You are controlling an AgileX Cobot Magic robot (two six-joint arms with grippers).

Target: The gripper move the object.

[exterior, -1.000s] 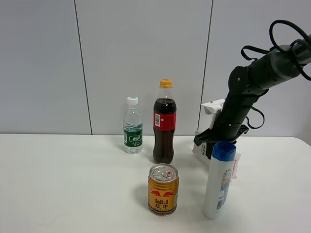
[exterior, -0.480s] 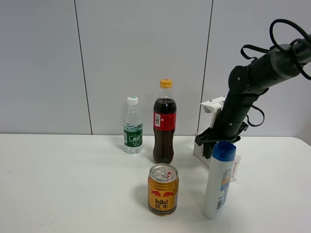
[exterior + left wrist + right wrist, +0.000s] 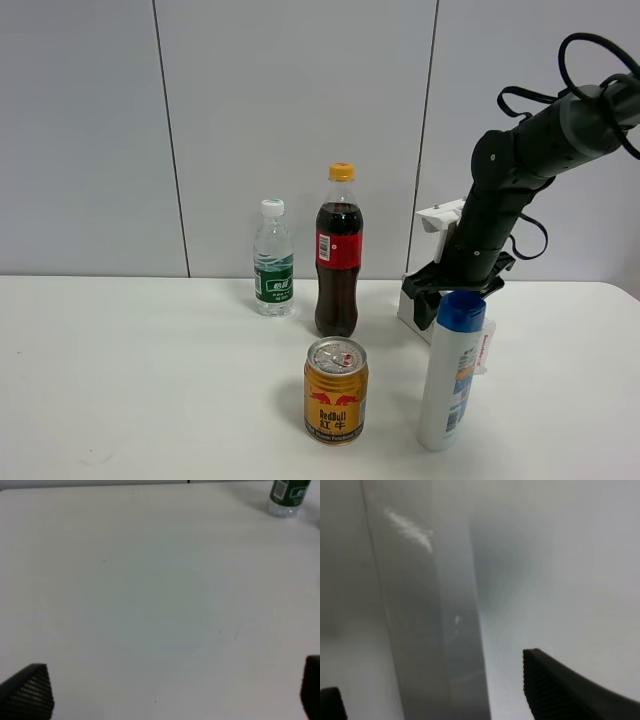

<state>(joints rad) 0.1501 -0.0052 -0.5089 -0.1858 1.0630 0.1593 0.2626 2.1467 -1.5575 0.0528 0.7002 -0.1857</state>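
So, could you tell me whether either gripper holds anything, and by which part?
Nothing is held: the left gripper is open over the table; the right gripper is open astride the box, seemingly not touching.

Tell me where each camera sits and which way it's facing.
Exterior high: mounted off the arms, facing the wall across the white table; shows the right arm angled down behind the blue-capped bottle.
Left wrist: on the left arm, looking down on the tabletop; its two fingers show, wide apart.
Right wrist: on the right arm, close against a blurred pale surface I cannot identify; its fingers show.
Shared: exterior high and left wrist both show the green-labelled water bottle.
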